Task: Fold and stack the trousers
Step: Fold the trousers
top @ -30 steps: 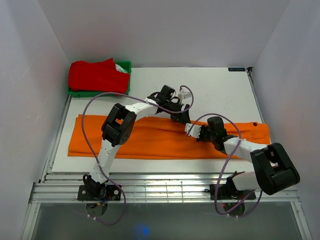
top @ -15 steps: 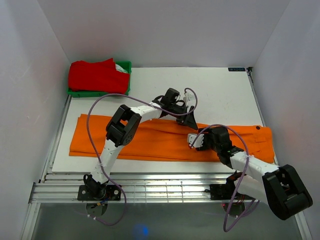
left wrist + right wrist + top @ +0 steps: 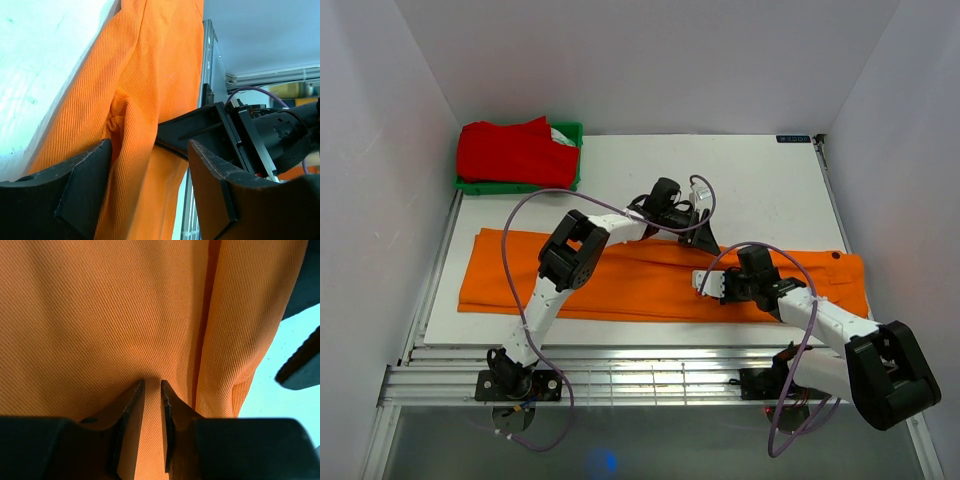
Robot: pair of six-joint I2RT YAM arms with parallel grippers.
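The trousers (image 3: 520,270) lie stretched out flat in a long bright orange band across the near half of the white table (image 3: 770,190), with the waistband and its small dark button (image 3: 833,255) at the right end. Close up, the cloth shows a fine diagonal rib and a long raised seam. The left gripper (image 3: 705,235) sits at the far edge of the band near its middle, its dark, rough-edged fingers (image 3: 85,175) spread wide either side of a soft pucker in the fabric. The right gripper (image 3: 705,282) is low on the cloth just beside it. Its slim fingertips (image 3: 137,390) are drawn nearly together with a thin slit between, and I cannot tell whether any cloth is pinched. At the far left corner, a crumpled red garment (image 3: 515,150) fills a green bin (image 3: 570,135).
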